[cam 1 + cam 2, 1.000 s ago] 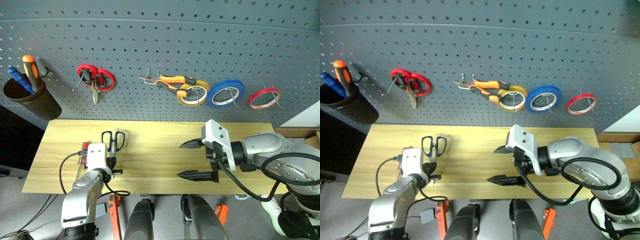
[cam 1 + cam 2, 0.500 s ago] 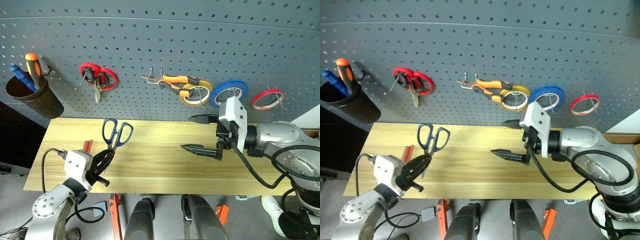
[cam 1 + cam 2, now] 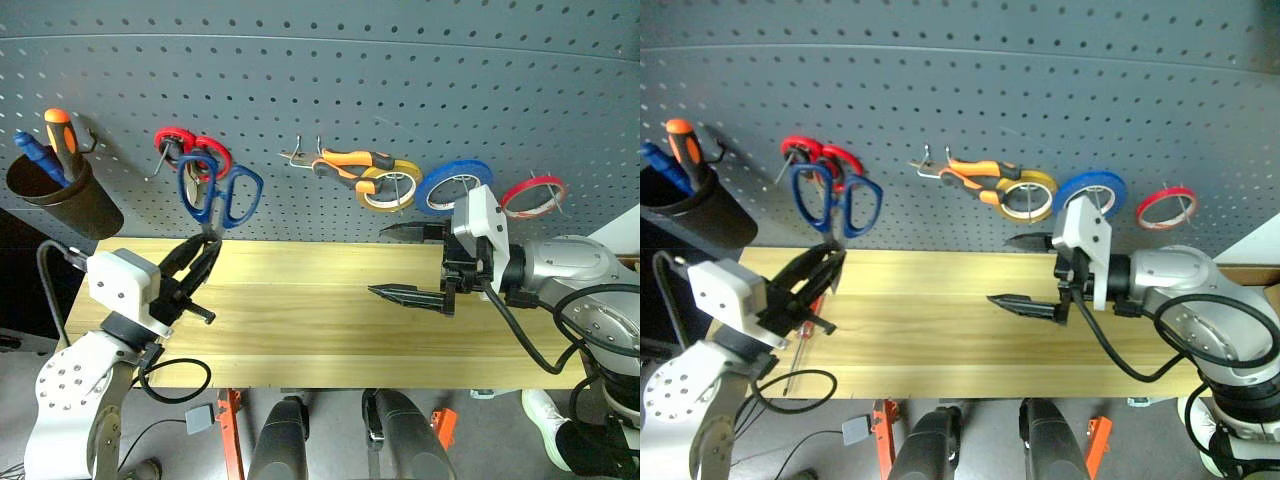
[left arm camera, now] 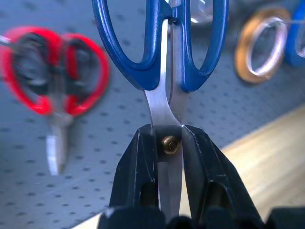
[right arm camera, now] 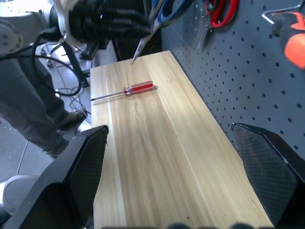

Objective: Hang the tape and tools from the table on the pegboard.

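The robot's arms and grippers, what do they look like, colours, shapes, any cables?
Both arms are rounded silver-grey shells. Each wrist carries a boxy white module with a black cable looping back along the arm. The left gripper and the right gripper each have two black fingers tapering to points; the right fingers' inner pads have a fine mesh texture.

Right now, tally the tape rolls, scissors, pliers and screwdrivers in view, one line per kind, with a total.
Tape rolls: 3, yellow, blue, red
Scissors: 2, blue-handled, red-handled
Pliers: 1
Screwdrivers: 2, on the table, in the cup
Total: 8
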Robot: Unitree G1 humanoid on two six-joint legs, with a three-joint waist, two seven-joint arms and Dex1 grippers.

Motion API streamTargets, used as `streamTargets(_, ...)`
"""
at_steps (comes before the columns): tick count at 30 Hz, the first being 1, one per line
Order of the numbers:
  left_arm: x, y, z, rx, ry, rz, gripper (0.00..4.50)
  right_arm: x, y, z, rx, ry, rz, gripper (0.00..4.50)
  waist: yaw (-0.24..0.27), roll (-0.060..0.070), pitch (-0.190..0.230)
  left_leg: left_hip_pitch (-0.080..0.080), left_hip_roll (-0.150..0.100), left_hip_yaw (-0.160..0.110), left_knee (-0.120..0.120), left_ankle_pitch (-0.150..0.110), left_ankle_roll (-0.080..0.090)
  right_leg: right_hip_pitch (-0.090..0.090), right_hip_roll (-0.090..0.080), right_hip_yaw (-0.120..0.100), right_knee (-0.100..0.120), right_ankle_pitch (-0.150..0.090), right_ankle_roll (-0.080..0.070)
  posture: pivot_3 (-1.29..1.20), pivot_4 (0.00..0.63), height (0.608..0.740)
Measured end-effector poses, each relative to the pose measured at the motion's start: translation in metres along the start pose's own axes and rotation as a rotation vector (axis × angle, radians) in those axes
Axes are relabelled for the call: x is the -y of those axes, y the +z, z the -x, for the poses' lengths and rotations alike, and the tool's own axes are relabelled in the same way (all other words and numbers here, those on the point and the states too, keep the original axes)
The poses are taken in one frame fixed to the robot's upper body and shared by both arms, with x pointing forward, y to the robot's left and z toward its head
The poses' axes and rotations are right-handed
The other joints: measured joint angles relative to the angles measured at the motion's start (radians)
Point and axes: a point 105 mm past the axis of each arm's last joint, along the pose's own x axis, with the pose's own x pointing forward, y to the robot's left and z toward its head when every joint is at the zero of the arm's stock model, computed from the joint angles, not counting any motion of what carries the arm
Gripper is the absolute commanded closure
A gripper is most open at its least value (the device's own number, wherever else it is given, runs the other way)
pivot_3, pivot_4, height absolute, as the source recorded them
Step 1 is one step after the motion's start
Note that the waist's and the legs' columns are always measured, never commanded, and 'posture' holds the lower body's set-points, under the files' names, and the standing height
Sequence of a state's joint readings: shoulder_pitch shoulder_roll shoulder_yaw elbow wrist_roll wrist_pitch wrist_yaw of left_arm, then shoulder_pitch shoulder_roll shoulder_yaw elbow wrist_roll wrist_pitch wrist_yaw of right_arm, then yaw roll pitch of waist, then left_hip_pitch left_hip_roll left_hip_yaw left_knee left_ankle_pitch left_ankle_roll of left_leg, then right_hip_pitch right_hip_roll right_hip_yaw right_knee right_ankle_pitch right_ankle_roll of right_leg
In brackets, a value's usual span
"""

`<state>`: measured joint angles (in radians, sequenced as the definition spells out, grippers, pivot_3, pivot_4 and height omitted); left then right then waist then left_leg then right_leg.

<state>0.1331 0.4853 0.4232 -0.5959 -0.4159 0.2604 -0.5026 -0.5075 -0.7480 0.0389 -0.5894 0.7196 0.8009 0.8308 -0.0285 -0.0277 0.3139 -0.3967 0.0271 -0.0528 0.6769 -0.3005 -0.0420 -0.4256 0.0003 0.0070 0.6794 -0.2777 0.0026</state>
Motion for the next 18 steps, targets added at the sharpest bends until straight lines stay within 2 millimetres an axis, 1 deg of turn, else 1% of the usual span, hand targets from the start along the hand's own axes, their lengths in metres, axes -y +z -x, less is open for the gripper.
streamTargets(3,-0.017,-0.001,0.004,-0.025,0.096,0.033,4.06,0.0,-0.002,0.001,-0.002,0.008,-0.005,0.0,0.001,0.0,0.0,0.0,0.0,0.0,0.001,0.0,0.0,0.0,0.0,0.0,0.0,0.0,0.0,0.0,0.289,0.74)
streamTargets(4,-0.019,-0.002,0.005,-0.03,0.112,0.048,4.06,0.0,-0.002,0.001,-0.003,0.01,-0.004,0.0,0.001,0.0,0.0,0.0,0.0,0.0,0.001,0.0,0.0,0.0,0.0,0.0,0.001,0.0,0.0,0.0,0.289,0.74)
streamTargets(7,-0.018,-0.005,0.003,-0.041,0.104,0.099,4.06,0.0,-0.002,0.001,-0.005,0.01,-0.001,0.0,0.002,0.0,0.0,0.0,0.0,0.0,0.001,0.0,0.0,0.0,0.0,0.0,0.001,0.0,0.0,0.0,0.288,0.74)
streamTargets(12,-0.014,-0.004,-0.012,-0.018,0.045,0.147,4.06,0.001,-0.001,-0.002,-0.004,0.015,0.002,0.0,0.003,0.0,0.0,0.0,0.0,0.0,0.001,0.0,-0.001,0.0,0.0,-0.001,0.001,0.0,0.0,-0.01,0.291,0.74)
streamTargets(14,-0.014,-0.009,-0.014,-0.035,0.036,0.163,4.06,0.001,-0.001,-0.002,-0.004,0.016,0.002,0.0,0.002,0.0,0.0,0.0,0.0,0.0,0.001,0.0,-0.001,0.0,0.0,0.0,0.001,0.0,0.0,-0.01,0.293,0.74)
streamTargets(18,-0.02,-0.022,-0.013,-0.071,0.055,0.191,4.06,0.001,-0.001,-0.002,-0.005,0.015,0.002,0.0,0.002,0.0,0.0,0.0,0.0,0.0,0.001,0.0,-0.001,0.0,0.0,-0.001,0.0,0.0,0.0,-0.02,0.294,0.74)
